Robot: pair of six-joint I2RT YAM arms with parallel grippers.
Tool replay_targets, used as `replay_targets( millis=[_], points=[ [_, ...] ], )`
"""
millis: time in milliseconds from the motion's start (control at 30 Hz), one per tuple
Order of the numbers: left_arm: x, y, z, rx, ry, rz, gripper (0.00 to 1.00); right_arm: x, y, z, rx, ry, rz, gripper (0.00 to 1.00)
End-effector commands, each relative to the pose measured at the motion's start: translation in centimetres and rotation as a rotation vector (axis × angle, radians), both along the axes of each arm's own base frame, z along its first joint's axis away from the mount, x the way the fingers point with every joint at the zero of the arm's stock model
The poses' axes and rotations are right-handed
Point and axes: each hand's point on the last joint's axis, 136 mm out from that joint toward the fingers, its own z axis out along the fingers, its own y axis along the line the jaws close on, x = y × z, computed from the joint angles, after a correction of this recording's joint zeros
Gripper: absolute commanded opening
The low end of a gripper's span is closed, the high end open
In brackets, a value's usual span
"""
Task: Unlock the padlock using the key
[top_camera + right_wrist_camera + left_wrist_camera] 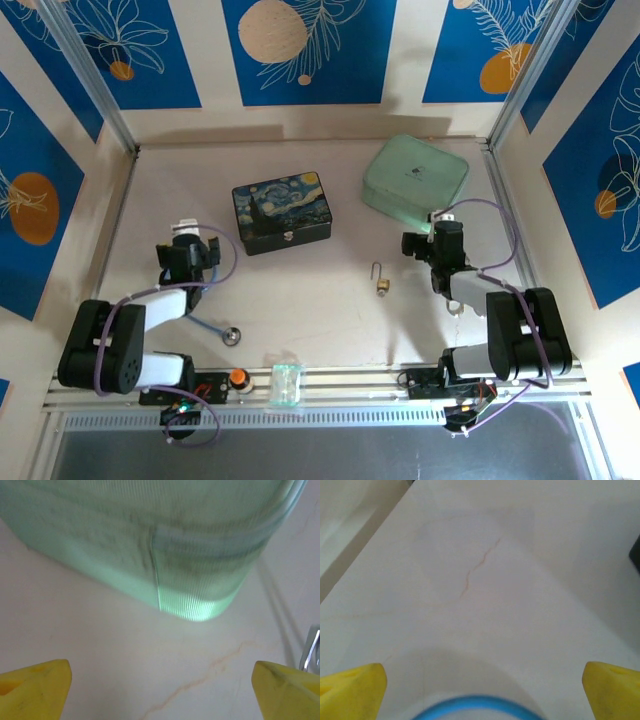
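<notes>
Padlock (382, 284) lies single on the table (300, 290), with one tin (281, 212), one green box (415, 180).

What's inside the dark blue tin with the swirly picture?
The tin is shut, so its inside is hidden. You can see its painted lid and the small silver clasp on its front.
</notes>
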Motion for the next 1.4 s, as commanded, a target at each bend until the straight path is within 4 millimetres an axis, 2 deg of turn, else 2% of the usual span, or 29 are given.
replay_targets(
  millis=[0, 67, 133, 233, 333, 400, 433, 467, 567, 700, 1367],
  points=[
    [2.7, -0.5, 2.7, -0.089, -0.161, -0.093, 0.99, 2.8, 0.1, 4.4, 0.035, -0.237, 0.038, 0.93],
    [3.4, -0.2, 2.2, -0.109, -0.17, -0.098, 0.99, 3.0, -0.2, 3.5, 0.072, -0.235, 0.041, 0.93],
    [3.4, -0.9, 2.1, -0.115, -0.155, -0.141, 0.99, 3.3, 0.0, 2.5, 0.075, -0.242, 0.055, 0.93],
    [3.1, -1.4, 2.2, -0.105, -0.181, -0.168, 0.99, 3.4, 1.1, 2.0, 0.052, -0.218, 0.105, 0.93],
    [3.3, -1.7, 2.2, -0.095, -0.174, -0.181, 0.99, 3.5, 0.8, 2.1, 0.069, -0.222, 0.1, 0.93],
    [3.5, -2.8, 1.6, -0.091, -0.158, -0.238, 0.99, 3.4, 0.9, 2.0, 0.066, -0.219, 0.101, 0.99],
    [3.6, -3.8, 0.5, -0.097, -0.146, -0.293, 0.99, 3.5, 0.9, 2.1, 0.065, -0.225, 0.101, 0.99],
    [4.1, -4.2, 1.0, -0.087, -0.208, -0.322, 0.99, 3.5, 0.9, 2.2, 0.064, -0.226, 0.102, 0.99],
    [3.2, -2.7, 0.8, -0.088, -0.192, -0.231, 0.99, 3.4, 0.9, 2.1, 0.066, -0.221, 0.1, 0.99],
    [4.0, -3.1, 0.7, -0.065, -0.169, -0.238, 0.99, 3.5, 0.9, 2.1, 0.066, -0.224, 0.101, 0.99],
    [3.9, -3.3, 0.7, -0.06, -0.17, -0.239, 0.99, 3.4, 0.8, 2.1, 0.075, -0.222, 0.108, 0.99]
  ],
)
